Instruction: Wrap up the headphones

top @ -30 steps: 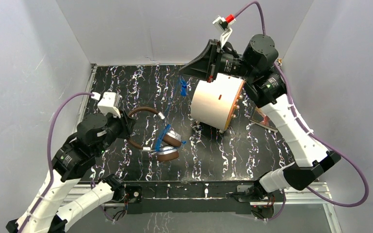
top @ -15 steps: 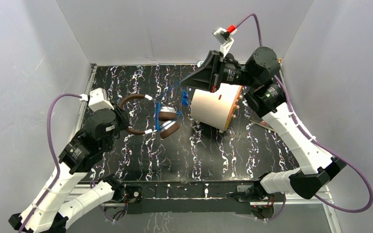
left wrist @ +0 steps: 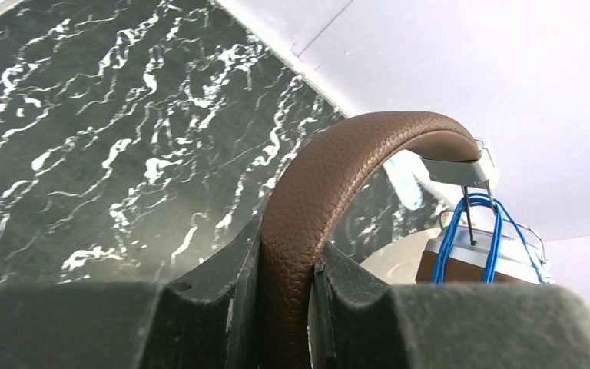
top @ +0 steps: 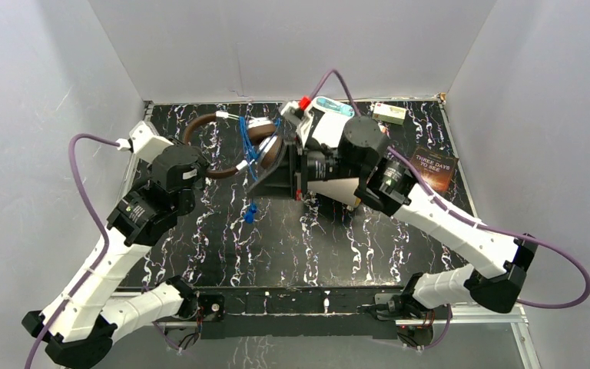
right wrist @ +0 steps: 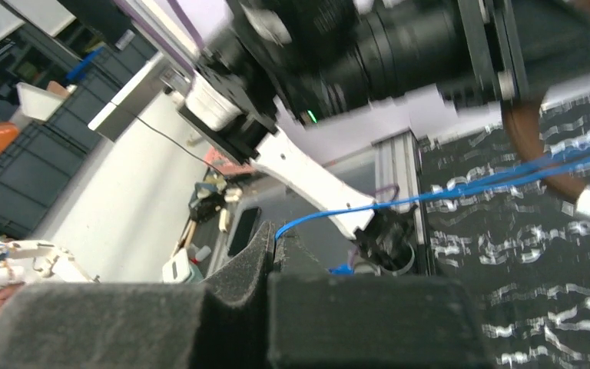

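Lately the whole job has shifted away from the middle of the tabletop. A second ago the headphones sat nearer the centre; now they are lifted toward the far edge, left of its midpoint. The left gripper is clamped tight on the padded headband, fingers pressed to both sides of it. The right gripper was up over the cream cylinder near the far edge. It has swung left to sit just beside the ear cups, jaws closed almost fully with the thin blue cable pinched between them. More turns of cable now cross the sliders and cups than before, while a loose tail with its plug hangs toward the table centre. My reading: wrapping is well under way but unfinished, since that tail remains to be wound.

As for containers, only the cylinder could be one. The right arm hides most of it, so I cannot tell whether it holds anything. A book lies toward the right edge, and a small box rests at the far edge.
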`<state>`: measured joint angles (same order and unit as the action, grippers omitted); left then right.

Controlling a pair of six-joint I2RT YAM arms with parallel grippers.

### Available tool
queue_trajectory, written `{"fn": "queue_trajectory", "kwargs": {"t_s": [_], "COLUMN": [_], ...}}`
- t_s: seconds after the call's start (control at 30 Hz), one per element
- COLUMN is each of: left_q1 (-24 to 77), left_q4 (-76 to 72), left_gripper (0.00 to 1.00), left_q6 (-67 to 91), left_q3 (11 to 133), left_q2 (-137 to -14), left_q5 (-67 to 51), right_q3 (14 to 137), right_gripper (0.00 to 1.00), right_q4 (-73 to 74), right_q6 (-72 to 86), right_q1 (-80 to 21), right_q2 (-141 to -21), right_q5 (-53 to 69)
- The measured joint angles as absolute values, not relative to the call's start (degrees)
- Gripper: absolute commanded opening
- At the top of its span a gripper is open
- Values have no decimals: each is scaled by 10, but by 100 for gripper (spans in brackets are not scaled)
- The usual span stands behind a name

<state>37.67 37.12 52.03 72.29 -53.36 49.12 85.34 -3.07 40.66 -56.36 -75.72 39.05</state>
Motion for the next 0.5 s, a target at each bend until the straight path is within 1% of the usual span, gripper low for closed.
{"fn": "queue_trajectory", "kwargs": {"t_s": [0.1,0.27,0.5], "left_q1": [376,376,376], "left_q4": [342,310,304], "left_gripper": [0,0,0], "left_q6": [532,553,588], "left_q3": [726,745,744], "left_q2": [-528,-519,-443], "left_q5": [479,403,302], "right_q3": [788,705,614], "right_gripper": [0,0,0], "right_q4": [-29,-14,-48], "right_q6": [393,367,320], "right_q1": [-573,-573,-575], "right_q2": [-732,-708,-688], "right_q5": [367,319,266]}}
